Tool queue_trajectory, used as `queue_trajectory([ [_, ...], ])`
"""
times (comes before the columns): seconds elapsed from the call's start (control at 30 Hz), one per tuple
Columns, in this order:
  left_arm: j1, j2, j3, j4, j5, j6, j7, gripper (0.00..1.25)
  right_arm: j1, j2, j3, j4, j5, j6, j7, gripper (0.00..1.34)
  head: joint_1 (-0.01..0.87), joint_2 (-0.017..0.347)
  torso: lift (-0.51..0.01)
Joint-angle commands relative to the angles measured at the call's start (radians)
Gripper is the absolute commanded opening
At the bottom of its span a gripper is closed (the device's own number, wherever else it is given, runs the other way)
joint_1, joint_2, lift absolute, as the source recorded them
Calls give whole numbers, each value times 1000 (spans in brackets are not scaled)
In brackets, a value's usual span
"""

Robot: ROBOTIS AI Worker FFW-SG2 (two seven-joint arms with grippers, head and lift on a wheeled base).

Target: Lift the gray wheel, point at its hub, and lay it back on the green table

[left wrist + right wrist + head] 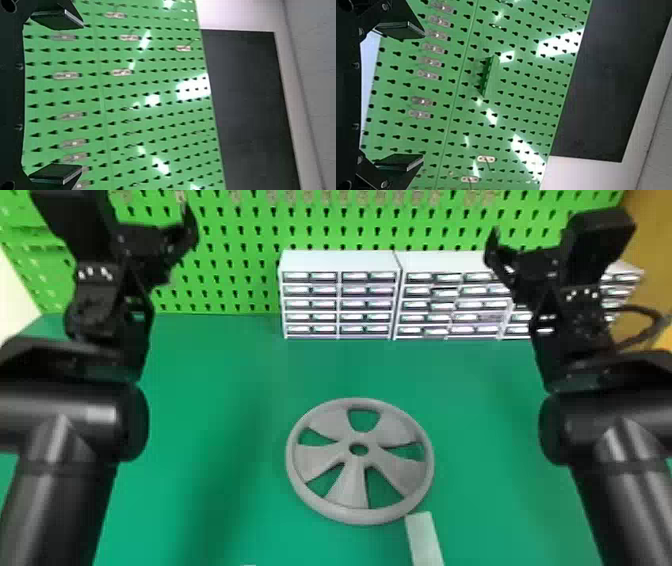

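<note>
While L claw [142, 242] & R claw [535, 262] hang w/ fingers apart, gray wheel [350, 490] lies flat on green desk [200, 390], hub axis upright, white drawers [340, 262] & green pegboard [240, 245] behind.

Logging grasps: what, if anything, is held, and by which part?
Nothing: the black left gripper and black right gripper are open; the gray spoked wheel lies on the green table.
</note>
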Motion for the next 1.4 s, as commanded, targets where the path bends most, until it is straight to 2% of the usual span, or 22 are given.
queue_trajectory([
  [0.0, 59, -14, 13, 0, 10, 8, 0, 1216, 52, 4, -11, -22, -2, 12, 0, 1141, 692, 48, -93],
  [0.37, 150, -31, 22, -3, 28, 24, -22, 1201, 205, 49, -115, -103, -5, 23, 0, 1141, 692, 48, -93],
  [0.67, 213, -48, 18, -28, 31, 14, -35, 1190, 300, 49, -155, -153, -23, 31, 0, 1141, 692, 48, -93],
  [0.87, 265, -75, 9, -43, 28, -17, -35, 1189, 366, 61, -161, -179, -43, 29, 0, 1141, 692, 48, -93],
  [1.07, 311, -92, -1, -51, 34, -49, -35, 1177, 423, 52, -149, -203, -55, 29, 1, 1141, 692, 48, -93],
  [1.2, 340, -95, -8, -66, 33, -51, -35, 1172, 460, 46, -141, -229, -60, 29, 0, 1135, 692, 48, -93],
  [1.37, 382, -94, -2, -74, 30, -66, -35, 1170, 489, 55, -143, -240, -61, 29, 1, 1129, 692, 48, -93],
])
